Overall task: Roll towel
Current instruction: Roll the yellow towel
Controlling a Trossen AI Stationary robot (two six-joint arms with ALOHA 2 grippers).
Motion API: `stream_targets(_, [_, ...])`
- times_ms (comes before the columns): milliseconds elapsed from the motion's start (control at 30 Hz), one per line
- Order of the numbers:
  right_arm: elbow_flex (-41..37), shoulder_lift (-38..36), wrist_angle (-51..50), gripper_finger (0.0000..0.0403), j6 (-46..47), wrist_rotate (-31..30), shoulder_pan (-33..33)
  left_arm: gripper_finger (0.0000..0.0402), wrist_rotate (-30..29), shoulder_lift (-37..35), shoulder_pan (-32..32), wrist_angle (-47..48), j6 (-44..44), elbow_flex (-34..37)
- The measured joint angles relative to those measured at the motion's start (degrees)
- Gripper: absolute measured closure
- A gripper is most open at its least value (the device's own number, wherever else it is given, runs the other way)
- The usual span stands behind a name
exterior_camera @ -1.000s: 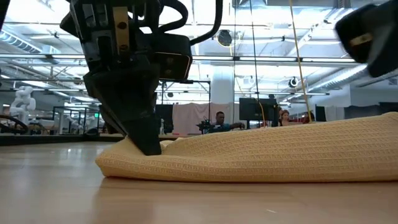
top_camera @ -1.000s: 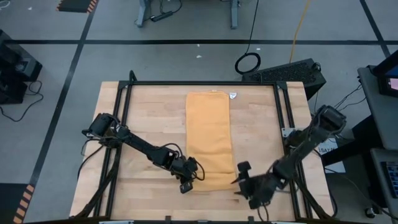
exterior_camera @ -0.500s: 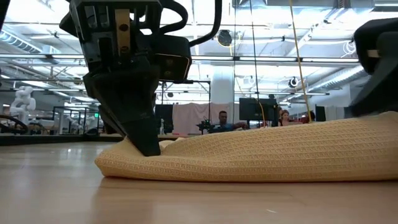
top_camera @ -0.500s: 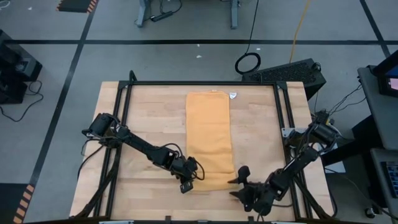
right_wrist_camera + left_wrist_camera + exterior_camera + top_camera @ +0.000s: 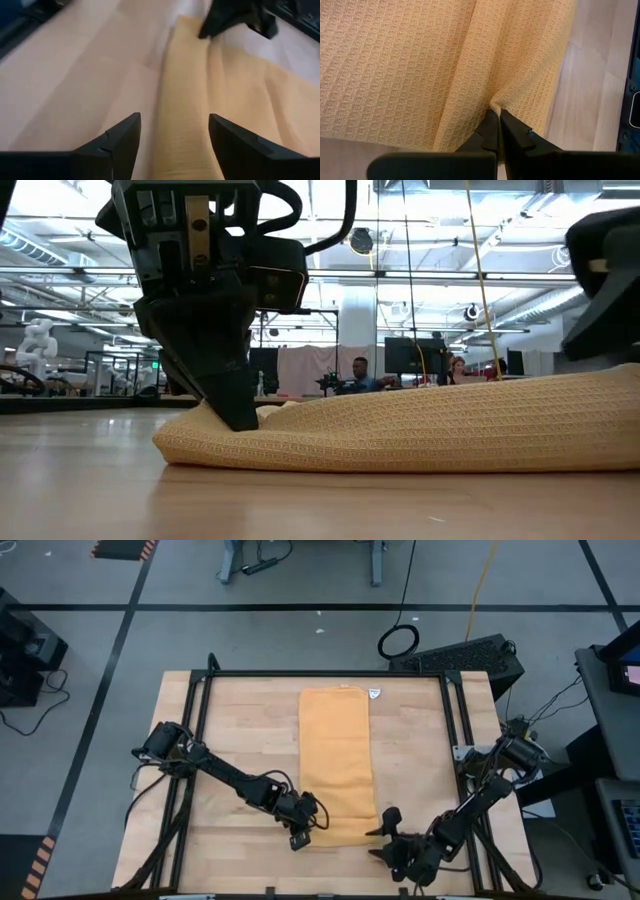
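The mustard-yellow towel (image 5: 337, 760) lies flat on the wooden table as a long narrow strip running from far to near, with its small white tag (image 5: 375, 693) at the far right corner. My left gripper (image 5: 308, 832) is shut on the towel's near left corner. My right gripper (image 5: 380, 834) stands open low at the near right corner. In the right wrist view its two fingers stand on either side of the towel's near edge (image 5: 185, 125); no touch shows there. The low view shows the towel (image 5: 420, 425) as a low mound. My left gripper pinches a small pucker of cloth (image 5: 495, 106) between its two shut fingers, just in from the towel's near left corner. The fingers (image 5: 238, 405) slant steeply down from the table's left side. The towel stays lying on the table; how many layers are caught does not show.
Black frame rails (image 5: 200, 730) run along the table's left, right and far sides. Bare wood (image 5: 250, 740) lies on both sides of the towel. People (image 5: 358, 372) sit far off in the room behind the table.
My right gripper has come down toward the table and drawn in toward the towel's near right corner, tipping and rolling as it went; it is still moving. The towel has not moved.
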State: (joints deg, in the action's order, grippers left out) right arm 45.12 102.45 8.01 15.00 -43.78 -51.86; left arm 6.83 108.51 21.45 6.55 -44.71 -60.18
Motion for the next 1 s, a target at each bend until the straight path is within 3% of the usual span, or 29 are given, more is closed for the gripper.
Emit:
stream_targets(367, [0.02, 1.31, -0.13, 0.0211, -1.16, 1.58, -0.73, 0.0395, -0.02, 0.0, -0.07, -0.26, -0.04, 0.74])
stream_targets(733, [0.0, 2.03, -0.46, 0.0152, 0.08, 0.35, 1.51, 0.0395, -0.04, 0.0, -0.07, -1.05, -0.02, 0.83])
stream_targets(1000, [0.0, 2.05, -2.18, 0.0144, 3.64, 0.47, 3.09, 0.0395, -0.04, 0.0, -0.07, -1.09, -0.02, 0.83])
